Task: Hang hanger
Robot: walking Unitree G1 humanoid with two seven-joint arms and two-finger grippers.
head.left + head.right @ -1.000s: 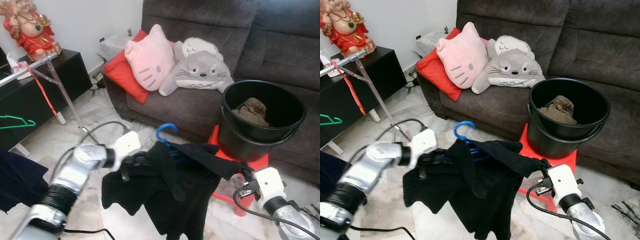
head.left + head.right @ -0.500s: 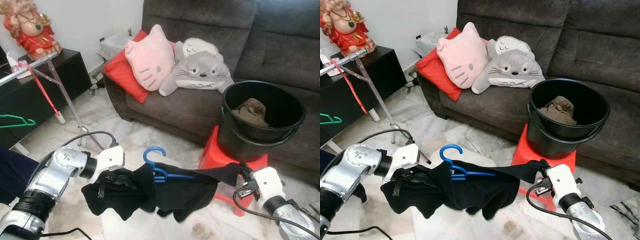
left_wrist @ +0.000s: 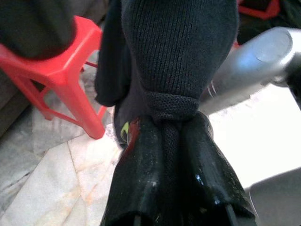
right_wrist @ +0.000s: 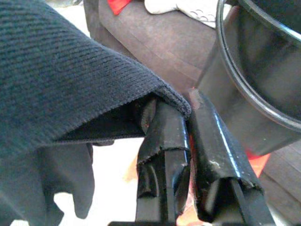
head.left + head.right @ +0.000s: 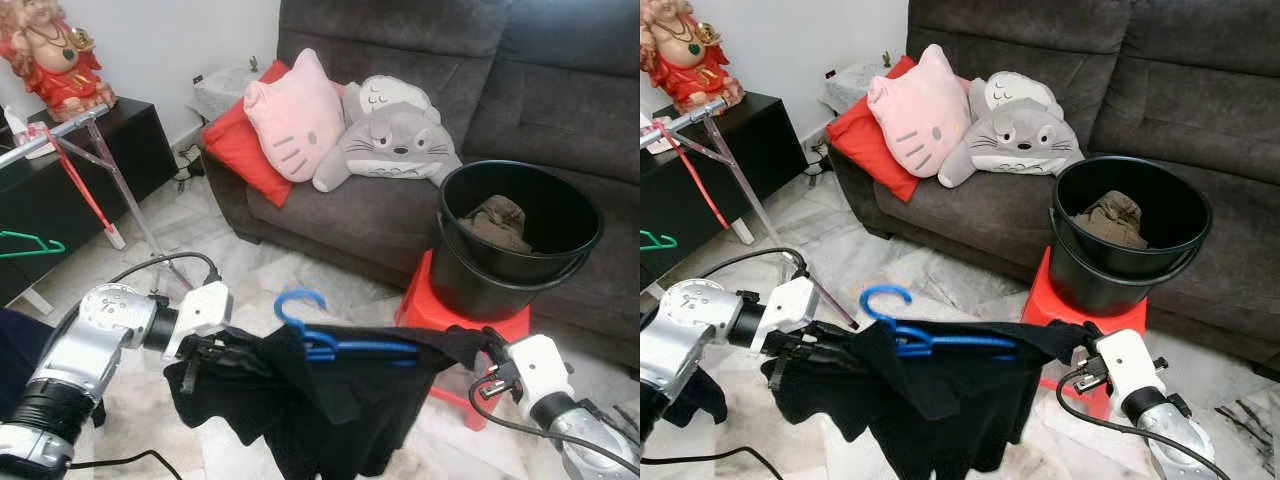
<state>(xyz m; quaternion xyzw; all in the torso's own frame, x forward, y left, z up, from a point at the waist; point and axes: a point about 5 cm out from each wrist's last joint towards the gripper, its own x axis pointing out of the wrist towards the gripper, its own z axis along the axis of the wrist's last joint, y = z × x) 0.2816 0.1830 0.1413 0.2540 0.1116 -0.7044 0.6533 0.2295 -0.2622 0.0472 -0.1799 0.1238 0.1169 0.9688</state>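
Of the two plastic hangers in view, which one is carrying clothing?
The blue plastic hanger, with the black knitted garment draped over it between both grippers. The green plastic hanger at the left edge hangs bare.

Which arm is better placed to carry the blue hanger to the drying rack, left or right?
Probably the left. The left claw grips the black garment near the blue hanger hook, on the drying rack side.
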